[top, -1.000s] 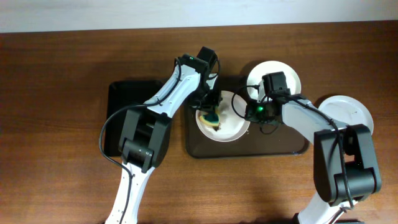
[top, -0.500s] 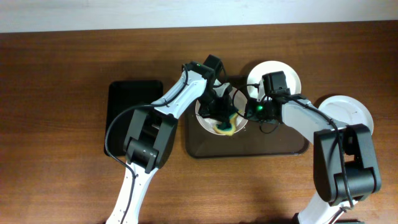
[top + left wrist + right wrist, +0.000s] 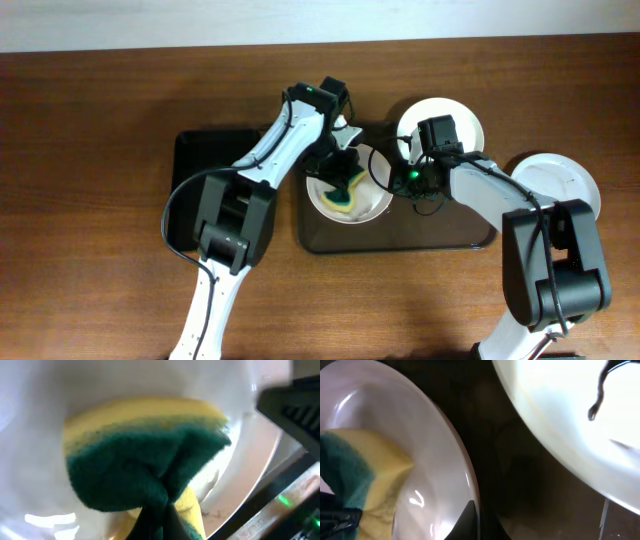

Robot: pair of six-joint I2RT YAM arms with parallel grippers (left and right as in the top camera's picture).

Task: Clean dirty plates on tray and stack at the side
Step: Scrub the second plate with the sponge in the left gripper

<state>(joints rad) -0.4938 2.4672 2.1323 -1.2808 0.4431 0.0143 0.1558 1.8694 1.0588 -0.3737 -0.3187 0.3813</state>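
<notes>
On the tray [image 3: 440,225]: the front plate [image 3: 372,200] is lying flat toward the left half, with the sponge [image 3: 345,190] pressing into its bowl.
Left gripper [image 3: 340,178]: is pinching the sponge from above, and in the left wrist view the soft pad is folding around the grip.
Right gripper [image 3: 400,180]: is sitting at the front plate's right rim and seems to be clamping it. One dark finger is lying over the edge in the right wrist view, and the other is showing just outside it.
Back plate [image 3: 466,118]: is resting at the tray's far edge, partly overhanging it, just beside the front plate.
Side plate [image 3: 565,180]: is lying off the tray on the table [image 3: 100,100] to the right, looking plain white.
Handling: the plates are looking rigid, glossy, light and breakable. Wet glaze is likely making them slippery, so a grip across the raised rim is suiting them better than one on the smooth bowl. The sponge is yielding and is needing only a squeeze.
Count: three plates, one sponge, two trays counting the black tray [image 3: 210,170] at the left, and two grippers are showing.
</notes>
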